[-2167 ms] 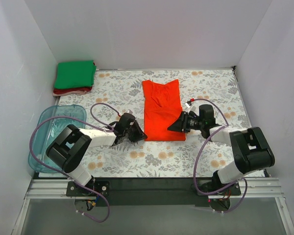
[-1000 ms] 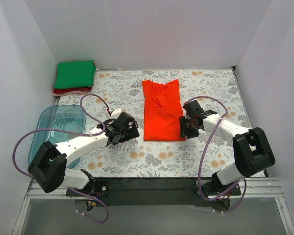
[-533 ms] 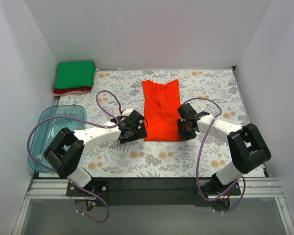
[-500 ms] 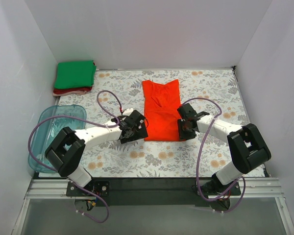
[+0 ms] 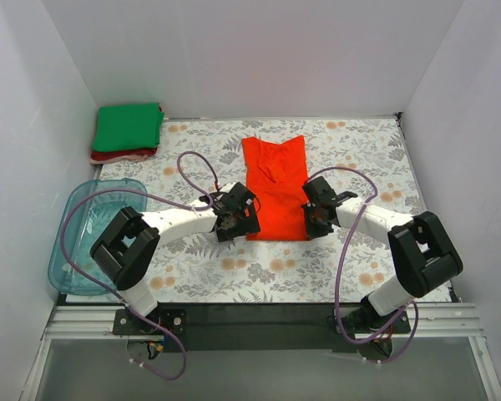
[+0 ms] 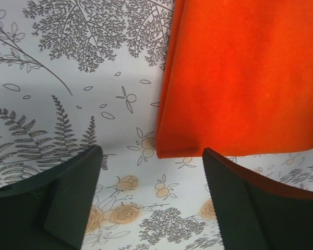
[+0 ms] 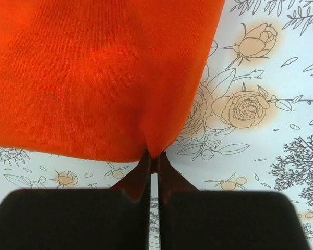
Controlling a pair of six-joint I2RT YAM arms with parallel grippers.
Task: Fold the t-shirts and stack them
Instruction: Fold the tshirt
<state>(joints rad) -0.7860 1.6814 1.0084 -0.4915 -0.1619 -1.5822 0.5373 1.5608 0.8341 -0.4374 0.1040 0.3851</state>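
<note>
The orange-red t-shirt lies on the flowered table as a long folded strip. My right gripper is at its near right corner. In the right wrist view this gripper is shut on a pinch of the shirt's hem. My left gripper is at the near left corner. In the left wrist view it is open, and the shirt's corner lies just ahead of the gap, touching neither finger. The green t-shirt sits folded on the dark red one at the far left.
A clear blue plastic tub stands at the near left beside the left arm. White walls close in the table on three sides. Purple cables loop over both arms.
My left gripper has moved right, up to the shirt's near left corner. My right gripper has closed on the near right corner.
</note>
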